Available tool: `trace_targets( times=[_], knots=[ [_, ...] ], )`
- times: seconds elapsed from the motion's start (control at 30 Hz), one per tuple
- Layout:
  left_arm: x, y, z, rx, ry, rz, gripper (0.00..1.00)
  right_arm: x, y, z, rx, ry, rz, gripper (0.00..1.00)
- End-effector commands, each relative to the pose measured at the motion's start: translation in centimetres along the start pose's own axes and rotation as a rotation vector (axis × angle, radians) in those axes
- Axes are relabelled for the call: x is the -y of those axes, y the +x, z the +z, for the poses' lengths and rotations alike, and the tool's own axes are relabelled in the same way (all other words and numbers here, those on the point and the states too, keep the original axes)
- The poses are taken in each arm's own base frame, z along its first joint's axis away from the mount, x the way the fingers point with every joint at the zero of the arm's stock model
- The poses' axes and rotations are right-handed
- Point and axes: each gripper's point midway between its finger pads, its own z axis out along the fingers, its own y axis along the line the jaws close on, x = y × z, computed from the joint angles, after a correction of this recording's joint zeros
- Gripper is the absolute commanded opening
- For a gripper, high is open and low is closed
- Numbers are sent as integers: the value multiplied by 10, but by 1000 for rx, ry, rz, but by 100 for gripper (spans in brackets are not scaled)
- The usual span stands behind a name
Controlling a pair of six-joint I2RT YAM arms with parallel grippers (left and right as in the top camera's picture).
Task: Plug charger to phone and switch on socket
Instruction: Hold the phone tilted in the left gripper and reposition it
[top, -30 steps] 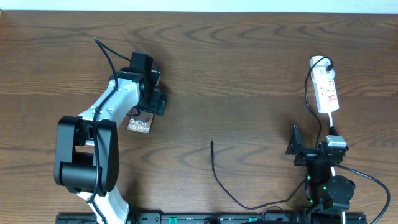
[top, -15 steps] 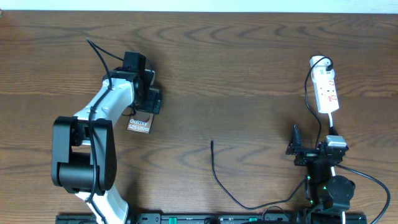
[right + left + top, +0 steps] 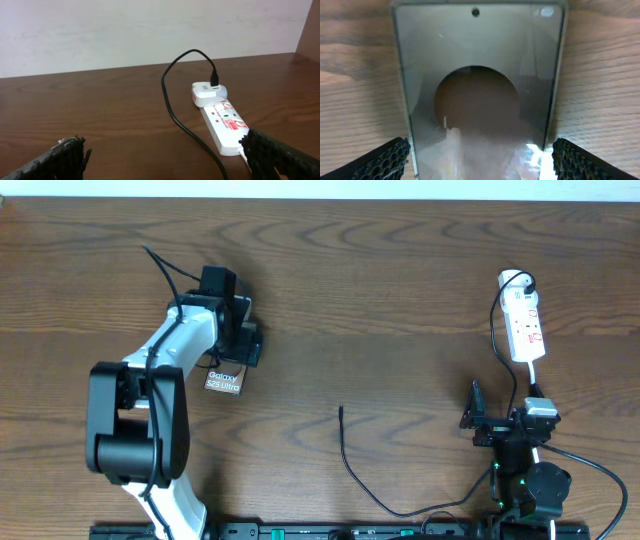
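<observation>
One phone (image 3: 477,100) between left jaws at its edges, grip unclear, right jaws wide apart, facing socket (image 3: 225,126).

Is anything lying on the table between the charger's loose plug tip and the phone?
Nothing visible does. Only table shows between the plug tip and the phone. The left gripper straddles the phone's far end, off that line in the overhead view.

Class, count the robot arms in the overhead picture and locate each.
2. The left arm reaches from the near left to the phone. The right arm sits folded at the near right, short of the power strip.
</observation>
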Motion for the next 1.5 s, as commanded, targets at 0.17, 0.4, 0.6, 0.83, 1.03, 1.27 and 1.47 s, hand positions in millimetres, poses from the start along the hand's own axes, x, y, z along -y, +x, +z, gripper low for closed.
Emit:
trace_targets(
  times=[0.17, 0.4, 0.6, 0.83, 1.03, 1.27, 1.47],
  knots=[
    [3, 12, 13, -52, 15, 19, 93, -1, 2, 0, -6, -4, -12, 99],
    [3, 15, 15, -67, 16, 19, 93, -1, 2, 0, -6, -4, -12, 99],
    [3, 13, 16, -59, 15, 19, 93, -1, 2, 0, -6, -4, -12, 99],
    [3, 13, 16, -59, 15, 20, 91, -1, 2, 0, -6, -4, -12, 99],
    [3, 15, 16, -68, 16, 25, 91, -1, 2, 0, -6, -4, -12, 99],
    [3, 19, 15, -85, 20, 61, 91, -1, 2, 0, -6, -4, -12, 99],
    [3, 20, 15, -87, 20, 61, 91, -1, 2, 0, -6, -4, -12, 99]
  ],
)
